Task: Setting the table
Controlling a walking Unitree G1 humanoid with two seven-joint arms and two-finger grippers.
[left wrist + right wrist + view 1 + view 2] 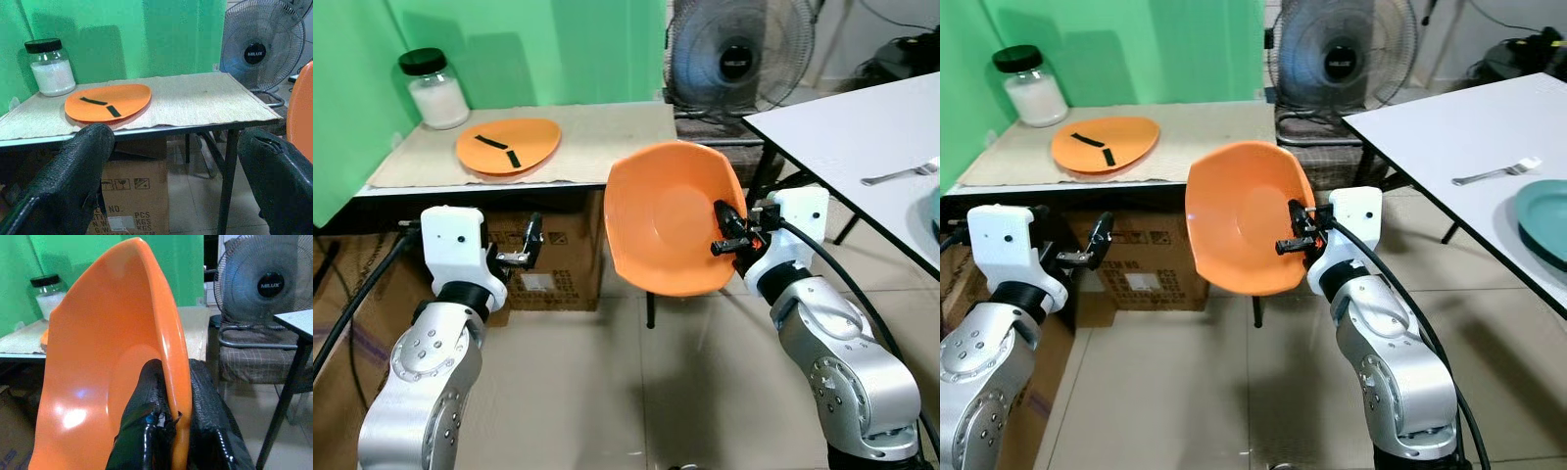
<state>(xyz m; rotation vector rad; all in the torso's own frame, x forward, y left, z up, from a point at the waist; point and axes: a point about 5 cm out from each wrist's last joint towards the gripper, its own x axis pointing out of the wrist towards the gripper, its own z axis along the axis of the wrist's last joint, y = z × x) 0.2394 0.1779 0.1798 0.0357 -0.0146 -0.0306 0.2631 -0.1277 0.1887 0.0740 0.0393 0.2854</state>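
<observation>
While raised, right gripper [732, 233] pinches orange bowl [668, 217] rim, left gripper [526, 250] spread wide, holding nothing

orange bowl [671, 217], tilted on edge, held aloft

This looks like a staged test room, not a lived-in home. A bright green backdrop [509, 49] hangs behind a low table [607, 127] covered with a woven mat. Under this table stands a cardboard box [553, 264] on a tiled floor [656, 392]. A standing fan [739, 54] is near a white table [862, 127] with a fork [899, 174].
</observation>
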